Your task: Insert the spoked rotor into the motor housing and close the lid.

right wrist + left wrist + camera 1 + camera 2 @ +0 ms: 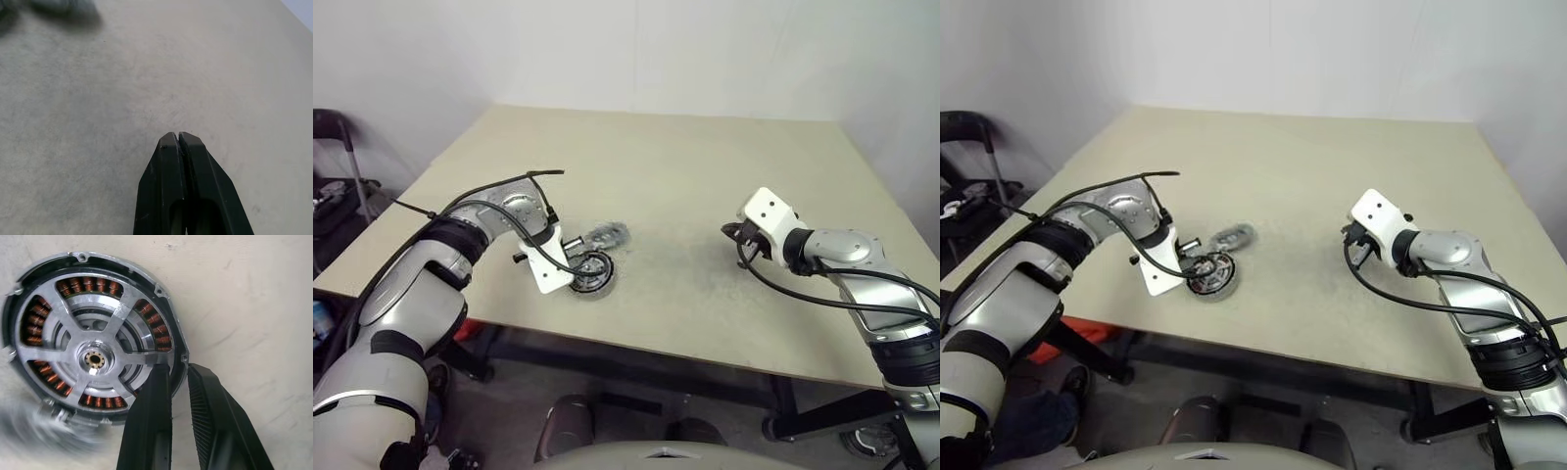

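Silver-spoked rotor [93, 357] amid copper windings [88, 284]

My two head eyes look down over the same beige flat bench [705, 196]. My left wrist camera sits close above it; my right wrist camera looks along it.

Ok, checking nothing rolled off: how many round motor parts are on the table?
3: the motor housing by my left gripper, the spoked rotor seated inside it, the lid just beyond them. Smaller pieces may be hidden.
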Motion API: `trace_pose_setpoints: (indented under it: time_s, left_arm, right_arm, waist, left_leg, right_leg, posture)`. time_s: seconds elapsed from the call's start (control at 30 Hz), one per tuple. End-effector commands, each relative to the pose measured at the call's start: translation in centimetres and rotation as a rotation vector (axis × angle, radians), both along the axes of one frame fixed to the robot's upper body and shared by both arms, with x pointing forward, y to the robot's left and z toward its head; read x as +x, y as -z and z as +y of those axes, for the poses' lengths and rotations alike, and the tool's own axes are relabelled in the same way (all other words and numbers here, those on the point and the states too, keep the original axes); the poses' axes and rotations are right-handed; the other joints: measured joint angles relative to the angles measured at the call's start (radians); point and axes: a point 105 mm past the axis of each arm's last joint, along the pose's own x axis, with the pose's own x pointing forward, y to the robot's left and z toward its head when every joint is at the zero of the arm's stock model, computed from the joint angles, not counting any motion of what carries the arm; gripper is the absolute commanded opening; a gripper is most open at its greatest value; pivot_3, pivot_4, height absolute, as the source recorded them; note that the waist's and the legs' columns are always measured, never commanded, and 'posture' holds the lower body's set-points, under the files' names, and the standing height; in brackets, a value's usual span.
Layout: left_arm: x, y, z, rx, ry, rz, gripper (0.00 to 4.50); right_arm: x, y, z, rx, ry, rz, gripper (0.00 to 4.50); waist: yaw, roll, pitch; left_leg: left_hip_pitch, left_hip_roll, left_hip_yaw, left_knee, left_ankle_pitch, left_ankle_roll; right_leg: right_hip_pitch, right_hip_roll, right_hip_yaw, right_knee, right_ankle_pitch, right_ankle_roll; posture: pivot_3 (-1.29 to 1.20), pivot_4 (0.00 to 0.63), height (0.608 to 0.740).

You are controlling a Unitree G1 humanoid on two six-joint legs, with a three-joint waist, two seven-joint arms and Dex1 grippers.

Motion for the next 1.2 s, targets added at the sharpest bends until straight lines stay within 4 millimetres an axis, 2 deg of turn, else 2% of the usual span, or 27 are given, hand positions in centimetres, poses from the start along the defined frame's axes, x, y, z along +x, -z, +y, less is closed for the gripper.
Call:
trace_pose_setpoints:
  time_s: [0.03, 0.1, 0.43, 0.57, 0.67, 0.77, 0.83, 1.03, 1.2]
  left_arm:
    - [-0.5, 0.7, 0.0, 0.021, 0.011, 0.032, 0.47]
    - [-0.5, 0.6, 0.1, 0.024, 0.006, 0.037, 0.10]
    - [0.5, -0.6, -1.5, -0.060, 0.004, -0.019, 0.08]
    - [2.2, -2.4, -3.5, -0.119, -0.022, -0.099, 0.08]
    - [3.1, -3.3, -4.6, -0.148, -0.023, -0.146, 0.08]
    - [3.5, -3.6, -5.4, -0.163, -0.008, -0.173, 0.08]
    - [3.6, -3.7, -5.9, -0.171, 0.001, -0.188, 0.08]
    - [4.2, -4.2, -8.4, -0.197, 0.043, -0.245, 0.08]
    - [3.9, -3.8, -10.5, -0.212, 0.095, -0.262, 0.08]
  right_arm:
    - [0.1, -1.8, -0.2, -0.009, -0.005, -0.069, 0.00]
    - [0.1, -1.7, -0.2, -0.009, -0.005, -0.068, 0.00]
    - [0.3, -1.6, 0.1, -0.010, -0.007, -0.064, 0.00]
    - [0.5, -1.4, 0.2, -0.007, -0.006, -0.065, 0.00]
    - [0.6, -1.4, 0.5, -0.003, -0.006, -0.068, 0.00]
    - [0.6, -1.2, 0.5, 0.002, 0.000, -0.070, 0.00]
    - [0.4, -1.0, 0.5, 0.000, 0.003, -0.069, 0.00]
    - [-0.2, -0.7, 0.0, -0.001, 0.028, -0.071, 0.00]
    - [-0.7, -0.5, -0.4, 0.001, 0.055, -0.079, 0.00]
  waist:
    - [0.000, 0.000, 0.000]
    - [-0.001, 0.000, 0.000]
    - [0.003, 0.000, 0.000]
    - [0.016, -0.001, 0.001]
    - [0.020, -0.008, 0.005]
    - [0.018, -0.013, 0.008]
    - [0.012, -0.014, 0.008]
    - [0.008, -0.014, 0.009]
    - [0.004, -0.014, 0.009]
  left_leg:
    - [0.000, 0.000, 0.000, 0.000, 0.000, 0.000]
    - [0.001, 0.000, 0.000, 0.000, 0.000, 0.000]
    - [0.001, 0.000, 0.000, 0.000, 0.000, 0.000]
    - [0.000, 0.000, 0.000, 0.000, 0.001, -0.001]
    - [-0.003, 0.001, 0.001, 0.001, 0.002, -0.003]
    - [-0.004, 0.002, 0.000, 0.002, 0.005, -0.006]
    - [-0.005, 0.001, 0.000, 0.002, 0.005, -0.008]
    - [-0.017, 0.002, -0.002, 0.003, 0.001, 0.000]
    - [-0.022, 0.002, -0.003, 0.012, -0.004, 0.008]
  right_leg:
    - [0.000, 0.000, 0.000, 0.000, 0.000, 0.000]
    - [0.000, 0.000, 0.000, 0.000, 0.000, 0.001]
    - [0.001, 0.000, 0.000, 0.001, 0.000, 0.001]
    - [0.002, 0.000, 0.000, 0.001, -0.001, 0.001]
    - [0.002, 0.000, 0.000, 0.001, 0.000, 0.001]
    - [0.001, 0.000, 0.000, 0.001, 0.000, 0.001]
    - [0.000, 0.000, 0.000, 0.001, 0.004, -0.004]
    - [-0.011, 0.002, -0.002, 0.002, 0.006, -0.001]
    - [-0.012, 0.002, -0.003, 0.002, 0.006, 0.000]
  posture:
    - [0.00, 0.000, 0.740]
    - [0.00, 0.000, 0.740]
    - [0.00, 0.000, 0.740]
    - [0.00, 0.000, 0.740]
    - [0.00, 0.000, 0.740]
    - [0.00, 0.000, 0.740]
    - [0.00, 0.000, 0.740]
    - [0.00, 0.000, 0.740]
    - [0.00, 0.000, 0.740]
